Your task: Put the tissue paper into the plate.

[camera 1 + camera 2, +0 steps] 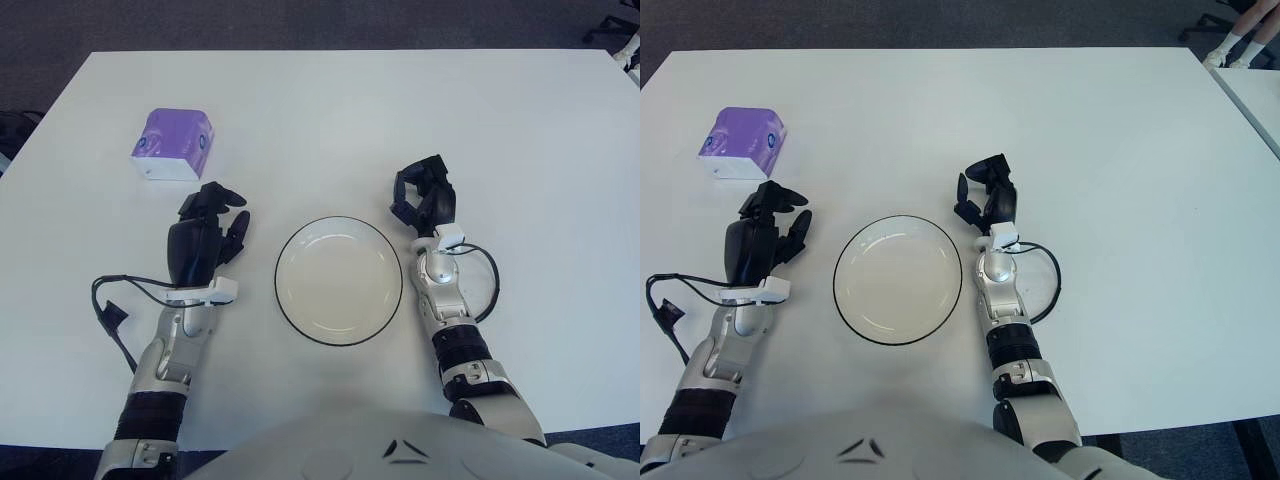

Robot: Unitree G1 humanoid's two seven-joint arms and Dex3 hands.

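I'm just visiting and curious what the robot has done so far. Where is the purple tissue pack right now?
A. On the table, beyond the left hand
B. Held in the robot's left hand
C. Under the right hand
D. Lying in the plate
A. The tissue pack sits on the table past the left hand, which holds nothing; the plate has nothing in it, and the right hand shows beside the plate's right.
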